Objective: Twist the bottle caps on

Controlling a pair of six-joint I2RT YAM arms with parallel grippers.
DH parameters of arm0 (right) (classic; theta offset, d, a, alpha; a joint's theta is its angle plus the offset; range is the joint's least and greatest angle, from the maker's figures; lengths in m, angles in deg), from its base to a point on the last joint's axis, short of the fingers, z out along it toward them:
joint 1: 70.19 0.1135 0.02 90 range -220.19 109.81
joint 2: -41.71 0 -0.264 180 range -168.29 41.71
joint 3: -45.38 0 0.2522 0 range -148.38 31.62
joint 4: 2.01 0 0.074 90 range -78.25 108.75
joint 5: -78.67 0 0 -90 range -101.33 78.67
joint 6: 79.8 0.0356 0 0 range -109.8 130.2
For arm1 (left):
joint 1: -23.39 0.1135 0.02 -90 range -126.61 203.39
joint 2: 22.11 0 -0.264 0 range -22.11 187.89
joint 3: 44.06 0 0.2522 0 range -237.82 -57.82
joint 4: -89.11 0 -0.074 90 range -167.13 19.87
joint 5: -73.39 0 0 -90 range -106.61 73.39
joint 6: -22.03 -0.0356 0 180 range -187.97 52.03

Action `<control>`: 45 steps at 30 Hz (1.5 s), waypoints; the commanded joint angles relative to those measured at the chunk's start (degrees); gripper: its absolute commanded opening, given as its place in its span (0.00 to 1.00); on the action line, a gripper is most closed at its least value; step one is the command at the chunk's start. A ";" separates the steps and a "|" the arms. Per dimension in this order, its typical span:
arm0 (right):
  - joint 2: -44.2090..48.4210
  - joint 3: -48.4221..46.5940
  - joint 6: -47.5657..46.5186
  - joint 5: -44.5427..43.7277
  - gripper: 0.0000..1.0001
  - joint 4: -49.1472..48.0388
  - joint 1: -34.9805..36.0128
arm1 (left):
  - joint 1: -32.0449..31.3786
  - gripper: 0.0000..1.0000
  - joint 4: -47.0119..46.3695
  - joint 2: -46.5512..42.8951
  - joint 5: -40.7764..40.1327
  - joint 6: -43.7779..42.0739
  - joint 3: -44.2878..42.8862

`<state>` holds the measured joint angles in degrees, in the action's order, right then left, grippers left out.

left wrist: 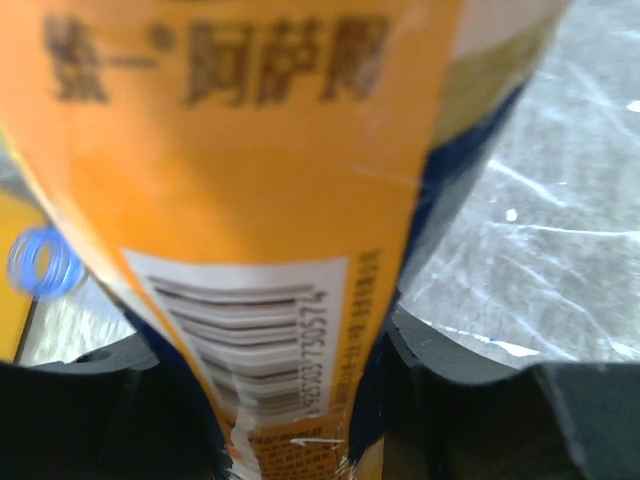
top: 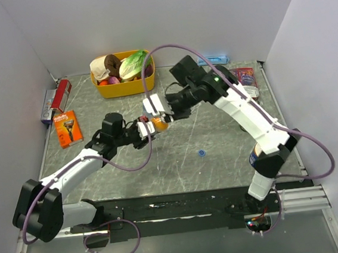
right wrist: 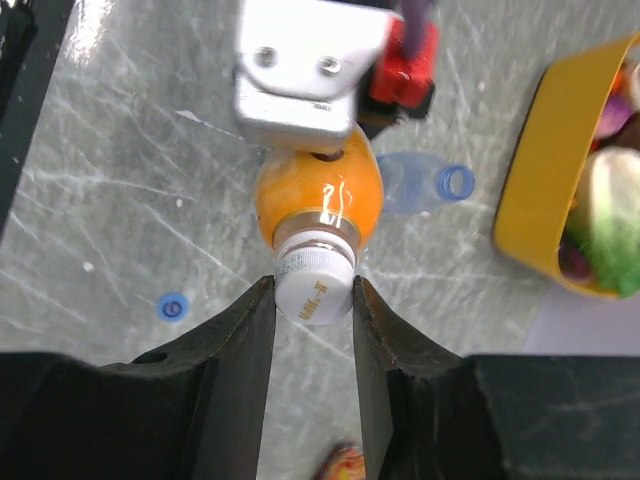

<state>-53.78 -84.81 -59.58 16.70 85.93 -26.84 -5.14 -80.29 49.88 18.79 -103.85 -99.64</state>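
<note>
Sitting on the neck of the orange bottle (right wrist: 320, 195) is the white cap (right wrist: 315, 290). The cap is small and round, with tiny grey writing on top. The bottle is full of orange drink and has a shiny ring just under the cap. Its label is orange and dark blue, with a white patch of black bar lines.

The right jaws are open only as wide as the white cap. One black finger presses on each side of it, so they are pinching the cap. The left jaws are closed around the body of the bottle, one finger on each side of the label.

The cap end of the bottle points up at the right jaws. Its long line runs away from them, down toward the counter (right wrist: 100, 200). I cannot tell if the bottom touches the counter.

The blue cap (right wrist: 173, 306) lies flat on the counter, well apart from both jaws, off to one side of the right jaws. The water bottle (right wrist: 410, 185) lies on its side just past the left jaws. It is clear, and its open mouth has a blue ring.
</note>
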 commanded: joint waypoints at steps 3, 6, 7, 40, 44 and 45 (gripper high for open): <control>-10.24 -9.43 20.52 -2.73 0.20 4.05 -0.02 | -0.82 0.01 -17.84 -6.77 -6.11 11.61 1.66; -11.92 -10.57 26.68 -0.97 0.19 3.00 -1.16 | -1.35 0.01 -21.62 -7.91 -10.23 14.96 2.62; -12.53 -11.28 27.84 -0.53 0.19 3.17 -1.51 | -2.48 0.01 -22.50 -8.09 -11.91 14.96 2.89; -20.36 -21.74 41.21 0.89 0.25 11.08 -3.54 | -10.84 0.01 -29.63 -7.03 -38.74 0.18 7.28; -20.36 -22.97 41.30 -0.43 0.30 10.47 -3.45 | -10.84 0.01 -27.17 -6.95 -38.39 3.18 7.98; -20.27 -23.06 41.13 -0.52 0.31 10.38 -3.45 | -10.84 0.01 -25.95 -6.95 -38.12 3.88 8.25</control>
<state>-72.88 -107.49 -19.39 15.98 91.48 -31.47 -13.95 -98.48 46.21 -24.75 -104.11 -89.91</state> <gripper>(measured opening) 0.406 0.527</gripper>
